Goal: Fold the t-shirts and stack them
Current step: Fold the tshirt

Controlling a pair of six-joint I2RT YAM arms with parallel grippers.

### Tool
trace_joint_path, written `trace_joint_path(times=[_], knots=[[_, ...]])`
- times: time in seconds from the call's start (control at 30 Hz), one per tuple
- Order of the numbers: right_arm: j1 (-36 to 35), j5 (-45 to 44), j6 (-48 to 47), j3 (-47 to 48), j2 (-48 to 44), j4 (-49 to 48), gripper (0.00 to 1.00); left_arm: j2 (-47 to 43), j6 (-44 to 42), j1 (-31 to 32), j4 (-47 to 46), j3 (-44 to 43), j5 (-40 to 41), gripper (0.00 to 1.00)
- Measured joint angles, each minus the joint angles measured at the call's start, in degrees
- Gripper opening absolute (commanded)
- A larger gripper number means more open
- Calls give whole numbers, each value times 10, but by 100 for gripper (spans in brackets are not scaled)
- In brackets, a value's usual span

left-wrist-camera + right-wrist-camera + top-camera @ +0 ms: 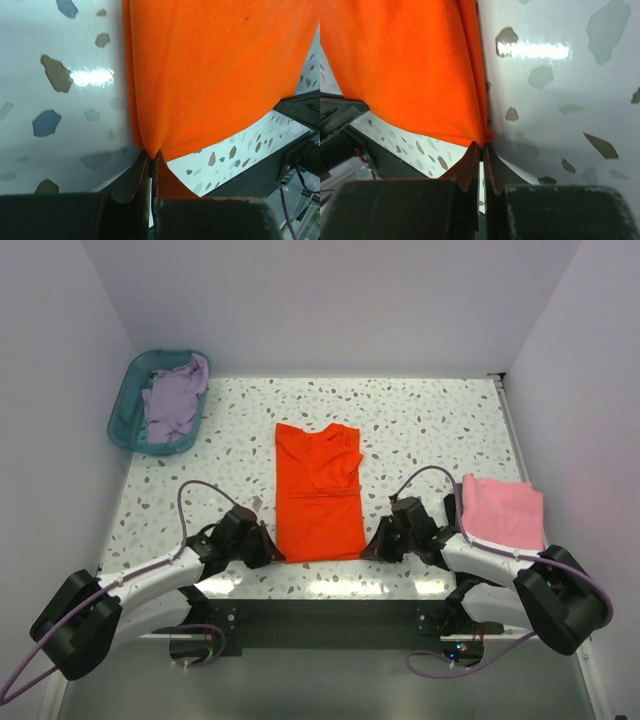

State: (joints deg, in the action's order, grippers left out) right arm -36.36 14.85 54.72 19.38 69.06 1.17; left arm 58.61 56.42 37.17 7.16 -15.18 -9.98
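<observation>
The orange-red t-shirt (318, 490) lies in the middle of the table, folded lengthwise into a narrow strip with the collar at the far end. My left gripper (273, 552) is shut on its near left corner, which fills the left wrist view (210, 75) above the gripper (151, 156). My right gripper (370, 548) is shut on its near right corner, seen in the right wrist view (410, 65) above the gripper (483, 147). The pink t-shirt (502, 510) lies folded at the right. The lavender t-shirt (175, 400) lies crumpled in the basket.
A teal plastic basket (125, 410) stands at the far left corner of the speckled table (430, 420). White walls close in the back and both sides. The table's dark front edge (320, 590) runs just below both grippers.
</observation>
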Motion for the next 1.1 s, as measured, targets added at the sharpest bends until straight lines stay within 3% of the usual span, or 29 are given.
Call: trace_joint_path(times=[0.27, 0.47, 0.7, 1.1], knots=[[-114, -69, -32, -19, -166, 144, 0, -91, 56, 123, 107, 1, 57, 0], [-127, -115, -42, 20, -237, 222, 0, -115, 88, 162, 173, -31, 104, 0], [-127, -169, -74, 106, -203, 268, 0, -47, 52, 148, 219, -174, 167, 0], [-101, -243, -136, 287, -92, 286, 0, 50, -52, 18, 209, -324, 159, 0]])
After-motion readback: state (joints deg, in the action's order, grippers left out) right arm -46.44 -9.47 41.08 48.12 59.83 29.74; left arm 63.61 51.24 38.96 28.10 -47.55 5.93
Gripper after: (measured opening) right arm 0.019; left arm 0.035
